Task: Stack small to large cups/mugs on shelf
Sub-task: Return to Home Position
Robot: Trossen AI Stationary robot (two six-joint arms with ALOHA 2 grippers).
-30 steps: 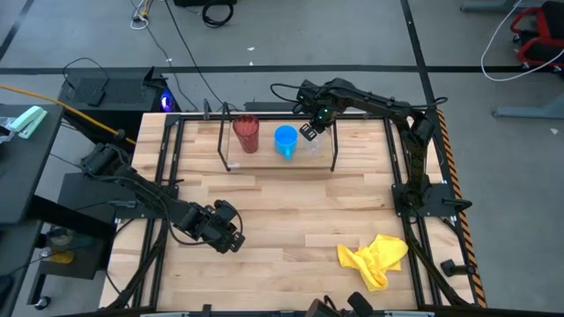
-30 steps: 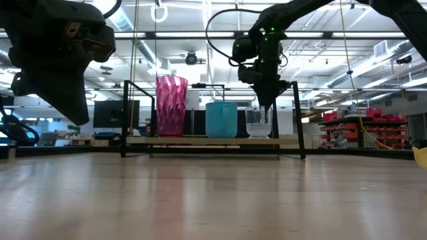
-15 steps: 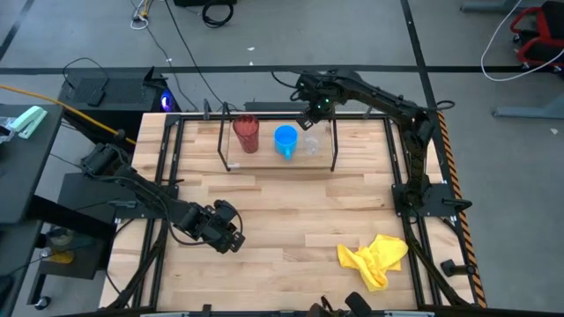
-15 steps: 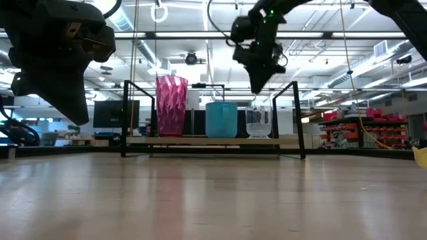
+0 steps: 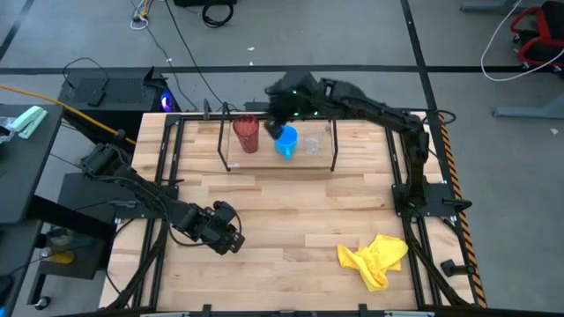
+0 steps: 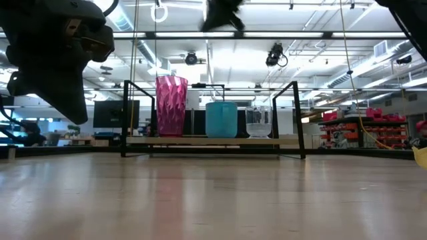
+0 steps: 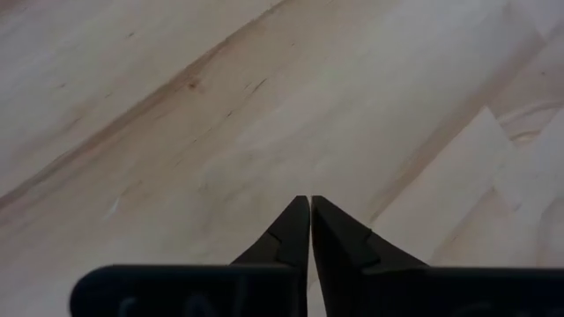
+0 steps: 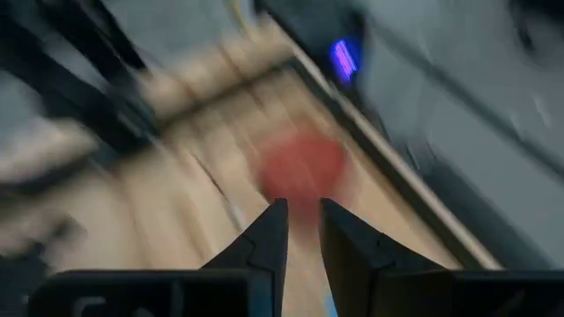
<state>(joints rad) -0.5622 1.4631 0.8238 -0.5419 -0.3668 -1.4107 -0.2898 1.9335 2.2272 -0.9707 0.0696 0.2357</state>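
Along the middle of the low frame, the black wire shelf carries all 3 cups in a row: the tall red tumbler at the left, the blue cup in the centre, the small clear cup at the right. Each stands upright and apart from its neighbour.

Seen from overhead, the right gripper hangs blurred in the upper middle, above the shelf's far side. Its wrist camera shows the 2 fingers a narrow slit apart with nothing between them. The left gripper waits over the lower left of the table, tips pressed together on nothing. A yellow cloth lies crumpled at the lower right.

With the cups ranked by size, the sorting looks finished. The clear cup is probably light, thin-walled and slick — a brush from an arm could topple it — and is best taken from above by the rim, 1 finger inside and 1 outside. The tumbler, tall and likely tippy, wants a grip on its faceted wall near mid-height.
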